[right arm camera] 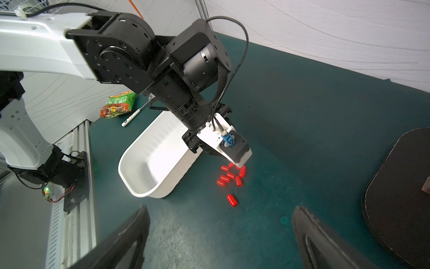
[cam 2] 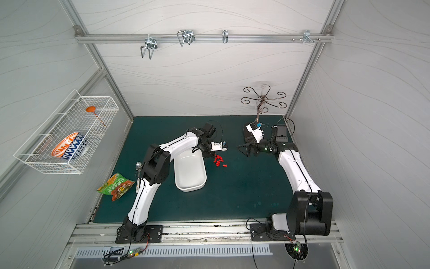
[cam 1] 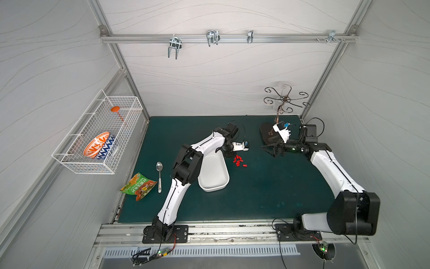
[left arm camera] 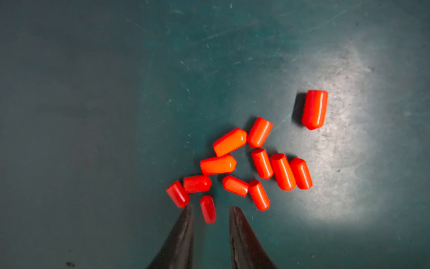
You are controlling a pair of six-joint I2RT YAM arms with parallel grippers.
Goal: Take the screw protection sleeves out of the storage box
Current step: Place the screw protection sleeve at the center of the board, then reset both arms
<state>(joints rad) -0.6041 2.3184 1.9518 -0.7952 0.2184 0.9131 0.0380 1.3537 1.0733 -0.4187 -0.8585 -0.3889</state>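
Several red screw protection sleeves (cam 1: 238,160) (cam 2: 218,160) (left arm camera: 232,167) (right arm camera: 230,177) lie in a loose heap on the green mat, just right of the storage box's far end. One sleeve (left arm camera: 314,109) (right arm camera: 232,200) lies a little apart. The white storage box (cam 1: 213,189) (cam 2: 189,187) (right arm camera: 149,163) shows a bare inside where the left arm does not hide it. My left gripper (left arm camera: 211,208) hangs over the heap, open, with one sleeve (left arm camera: 207,209) lying loose on the mat between its tips. My right gripper (right arm camera: 221,207) (cam 1: 266,149) stands wide open to the right, holding nothing.
A spoon (cam 1: 159,173) and a green snack bag (cam 1: 139,188) lie left of the box. A wire basket (cam 1: 97,135) with a patterned bowl (cam 1: 99,145) hangs on the left wall. A black stand base (right arm camera: 400,198) (cam 1: 267,132) sits at the back right.
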